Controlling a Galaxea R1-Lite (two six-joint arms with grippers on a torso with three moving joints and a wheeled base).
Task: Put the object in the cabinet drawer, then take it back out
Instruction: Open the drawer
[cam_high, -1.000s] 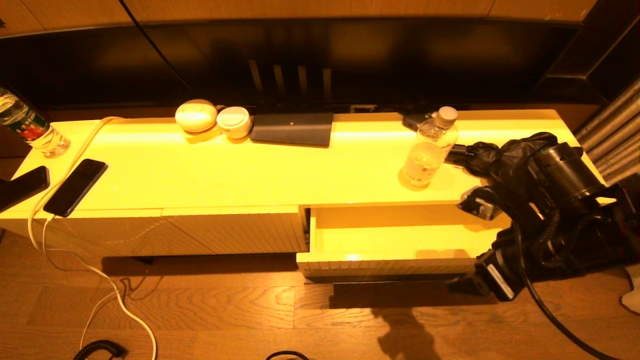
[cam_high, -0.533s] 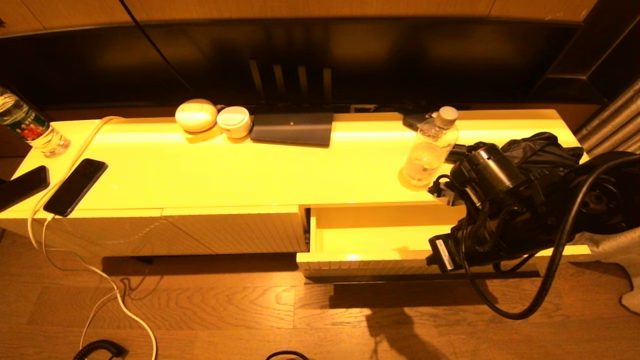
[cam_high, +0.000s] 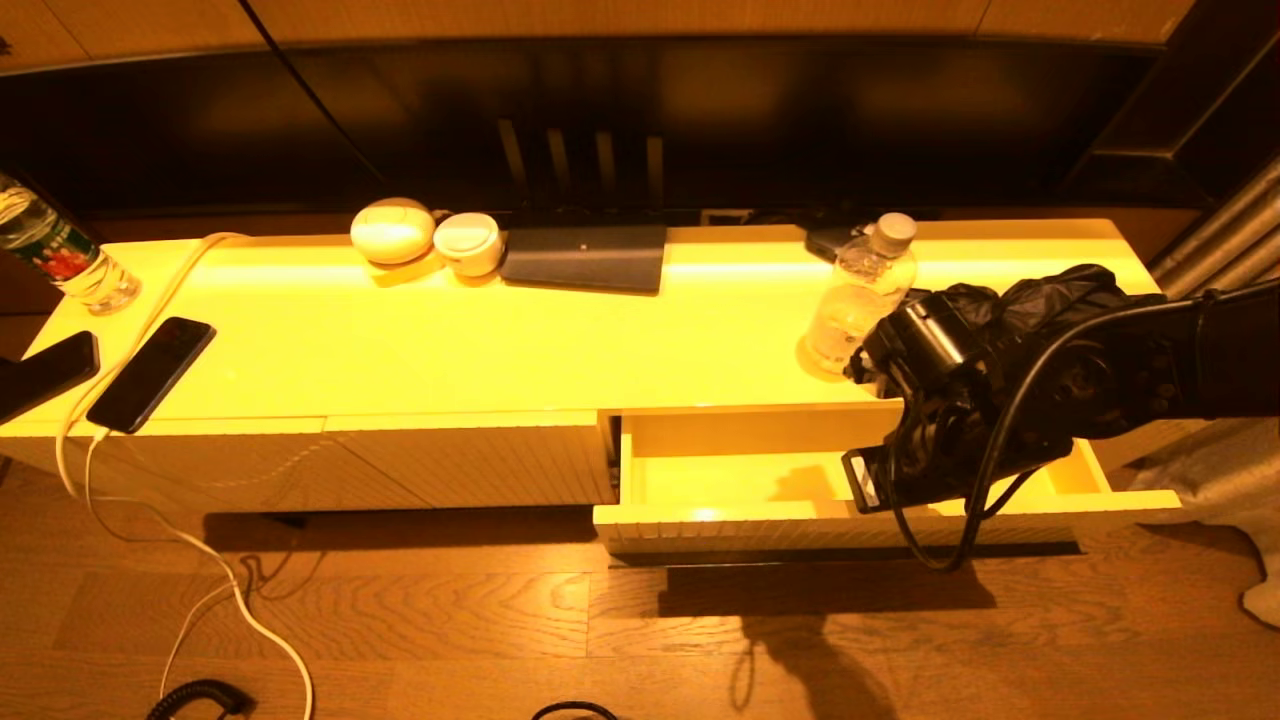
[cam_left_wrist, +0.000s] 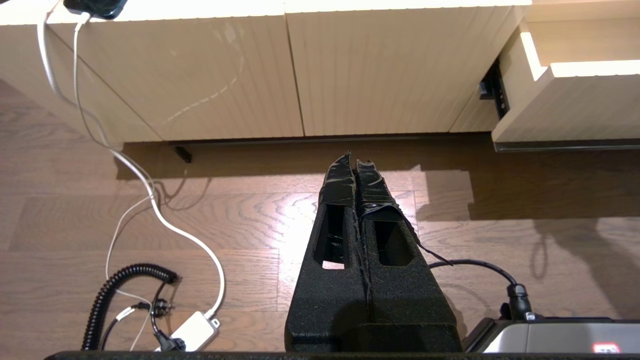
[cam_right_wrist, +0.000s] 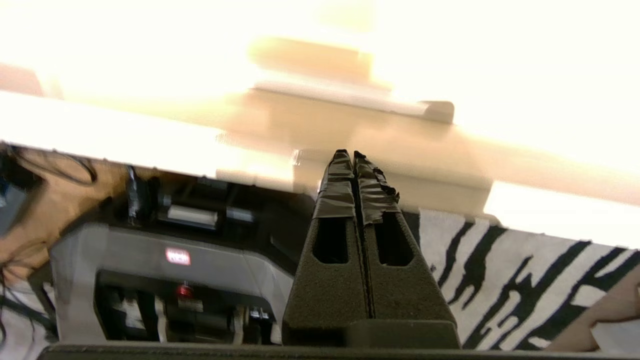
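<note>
Pressing its two taped fingers together on nothing, the right gripper (cam_right_wrist: 352, 157) hangs over the middle of the open cabinet drawer (cam_high: 760, 480), at about 6 o'clock from the clear water bottle (cam_high: 858, 300) standing upright on the tabletop (cam_high: 450, 340). The drawer sits pulled out toward the robot at the cabinet's right end, its long axis running left to right, ribbed front facing the robot. A second ago this arm was higher, its gripper open; it has since come down and closed its fingers. The left gripper (cam_left_wrist: 354, 162), also closed and empty, hangs parked above the wooden floor (cam_left_wrist: 250, 225).
</note>
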